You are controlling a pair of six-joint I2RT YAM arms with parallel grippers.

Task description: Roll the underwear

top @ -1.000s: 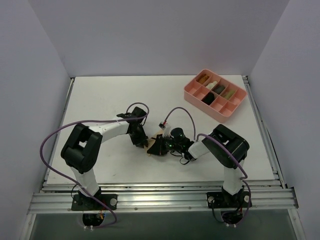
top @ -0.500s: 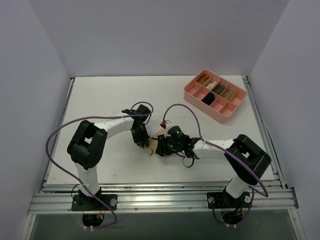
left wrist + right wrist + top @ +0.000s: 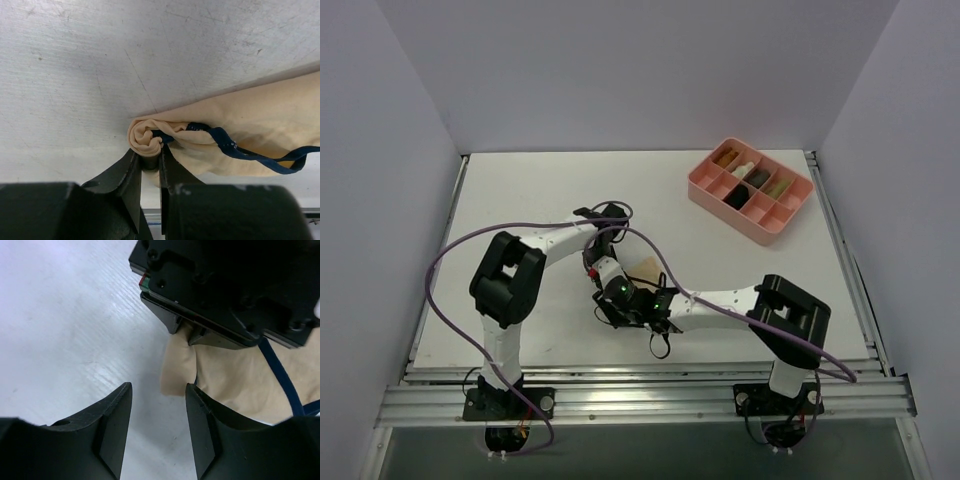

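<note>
Two grippers work mid-table (image 3: 520, 200). The left gripper (image 3: 150, 162) is clamped on the curled end of the underwear (image 3: 250, 125), which we read as the roll's core, pinched so it can be turned. The rest lies flat on the table, dark trim (image 3: 225, 142) showing. The right gripper (image 3: 159, 407) hovers spread apart just beside the cloth's edge, empty; we judge it ready to steady the loose part.

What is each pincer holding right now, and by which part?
Left pincer pinches the underwear by its rolled-up end. Right pincer is open, holding nothing.
</note>
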